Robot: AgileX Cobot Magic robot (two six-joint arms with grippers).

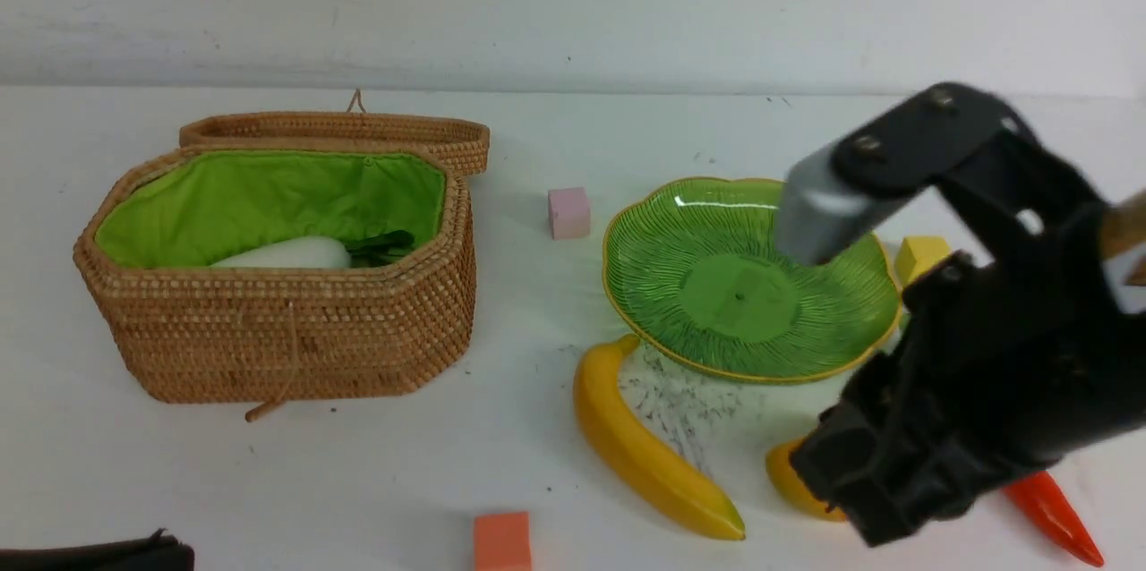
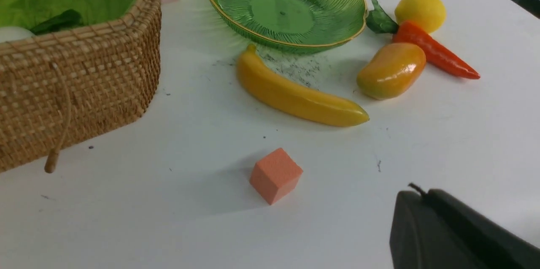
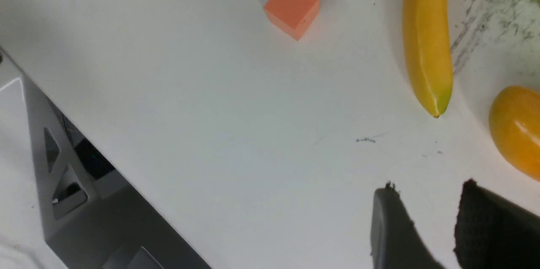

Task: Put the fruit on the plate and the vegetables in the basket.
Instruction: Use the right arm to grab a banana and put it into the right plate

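Observation:
The wicker basket (image 1: 277, 329) stands open at the left, with a white radish (image 1: 286, 253) lying in its green lining. The green plate (image 1: 716, 285) at centre right holds nothing. In front of it lie a banana (image 1: 645, 455) and a mango (image 2: 390, 71). Beside the mango are a red chili pepper and a lemon (image 2: 419, 9). My right gripper (image 3: 428, 189) hangs open over bare table near the mango, with nothing between its fingers. My right arm (image 1: 985, 374) hides part of the mango and plate in the front view. The left gripper (image 2: 417, 195) is shut and empty, raised near the front edge.
A pink cube (image 1: 568, 213) sits between basket and plate. A yellow cube (image 1: 922, 258) stands behind the plate's right side. An orange cube (image 1: 501, 542) lies near the front edge. The basket's lid (image 1: 340, 128) hangs open behind it. The table's edge (image 3: 105, 163) shows in the right wrist view.

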